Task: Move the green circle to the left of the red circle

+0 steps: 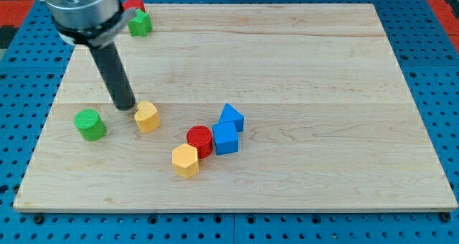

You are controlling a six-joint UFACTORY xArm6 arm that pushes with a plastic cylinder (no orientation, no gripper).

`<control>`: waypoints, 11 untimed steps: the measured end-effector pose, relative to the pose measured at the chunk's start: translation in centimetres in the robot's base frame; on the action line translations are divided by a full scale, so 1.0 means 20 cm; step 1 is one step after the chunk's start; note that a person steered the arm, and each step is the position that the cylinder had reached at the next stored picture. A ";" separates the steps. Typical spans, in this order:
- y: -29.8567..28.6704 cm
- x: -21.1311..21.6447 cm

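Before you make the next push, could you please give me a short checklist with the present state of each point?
1. My tip is visible and on the board: ok.
2. My tip touches the green circle: not ok; it stands between that block and the yellow block, apart from the green one.
3. Green circle is on the view's left of the red circle: ok, though far from it.
4. Straight path to the red circle is free: not ok; the yellow block lies between.
5. Red circle stands alone: not ok; a yellow hexagon and a blue cube press against it.
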State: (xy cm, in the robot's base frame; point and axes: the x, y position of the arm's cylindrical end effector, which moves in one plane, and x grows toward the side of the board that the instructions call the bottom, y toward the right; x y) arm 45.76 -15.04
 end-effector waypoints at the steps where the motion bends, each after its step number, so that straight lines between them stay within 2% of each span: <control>1: 0.14 0.26; 2: 0.10 -0.12; 3: -0.23 -0.19; 4: -0.60 -0.15; 5: -0.50 0.12; 6: 0.11 0.22; 7: 0.43 0.23; 9: 0.24 0.04; 10: 0.13 0.25; 11: 0.12 0.25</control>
